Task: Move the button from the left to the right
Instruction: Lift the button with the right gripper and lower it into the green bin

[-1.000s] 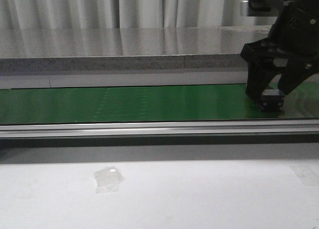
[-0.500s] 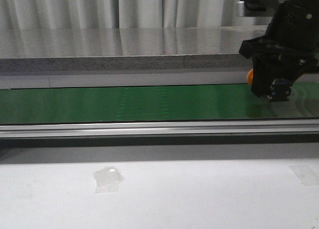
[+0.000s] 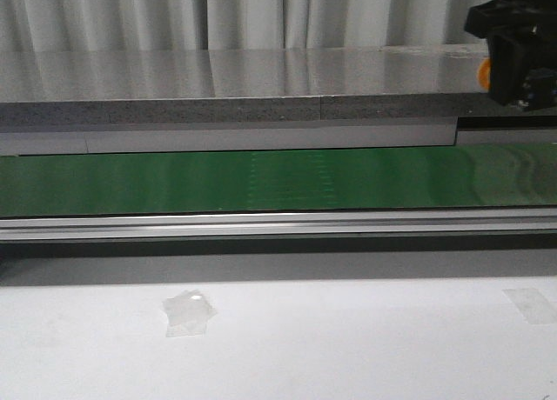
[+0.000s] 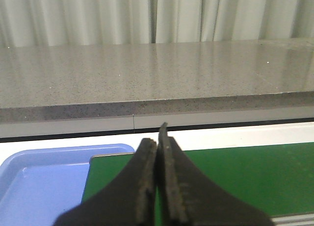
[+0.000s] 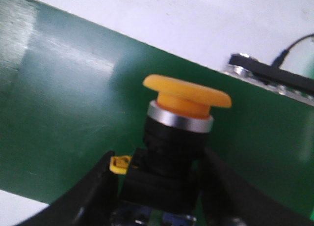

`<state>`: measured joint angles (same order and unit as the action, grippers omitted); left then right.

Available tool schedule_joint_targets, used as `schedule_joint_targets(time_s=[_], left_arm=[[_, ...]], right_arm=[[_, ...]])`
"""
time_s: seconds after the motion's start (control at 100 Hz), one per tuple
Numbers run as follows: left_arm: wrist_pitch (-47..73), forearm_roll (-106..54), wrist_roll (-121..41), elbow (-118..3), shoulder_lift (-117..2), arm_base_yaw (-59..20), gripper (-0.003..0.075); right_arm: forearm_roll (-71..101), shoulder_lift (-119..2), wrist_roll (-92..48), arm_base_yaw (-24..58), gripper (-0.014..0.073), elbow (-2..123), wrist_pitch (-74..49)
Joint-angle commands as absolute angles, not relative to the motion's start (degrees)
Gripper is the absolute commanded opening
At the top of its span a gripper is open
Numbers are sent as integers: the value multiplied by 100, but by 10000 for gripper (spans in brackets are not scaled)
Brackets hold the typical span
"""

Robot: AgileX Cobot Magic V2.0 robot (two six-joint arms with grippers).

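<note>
Button (image 5: 184,132) sits clamped in right end effector (image 5: 162,184), yellow head pointing out from the fingers, lifted over green belt (image 3: 218,181) far right. Left end effector (image 4: 158,186) pinched closed (empty, idle).

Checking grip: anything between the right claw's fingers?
Yes: the yellow-headed, dark-bodied push-button sits clamped in the right claw, above the green belt, per the right wrist view.

Factory-style test cell: green conveyor belt (image 3: 261,181), aluminium rail (image 3: 261,224), curtain backdrop (image 3: 218,16)
</note>
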<state>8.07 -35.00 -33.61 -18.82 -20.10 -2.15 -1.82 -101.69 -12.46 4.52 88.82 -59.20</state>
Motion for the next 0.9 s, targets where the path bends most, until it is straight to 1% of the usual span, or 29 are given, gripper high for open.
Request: schedule_joint_targets(time_s=[0.0, 0.27, 0.61, 0.75, 0.89], left_arm=[[414, -3584, -3347, -2033, -2046, -257, -20], [414, -3584, -3347, -2033, -2046, -257, -20], [424, -3584, -3347, -2033, -2046, -257, -20], [424, -3584, -3347, -2033, -2046, -257, -20], [424, -3584, -3347, -2033, -2046, -257, -20]], right_arm=[[-293, -9752, -1267, 146, 206, 9076, -5805], [-293, -9633, -1393, -821, 206, 9068, -5682], [-293, -9735, -1773, -1848, 206, 8898, -4775], [-236, -9884, -1773, -2130, 206, 8898, -4708], [-202, -10155, -1787, -2205, 206, 8898, -4714]])
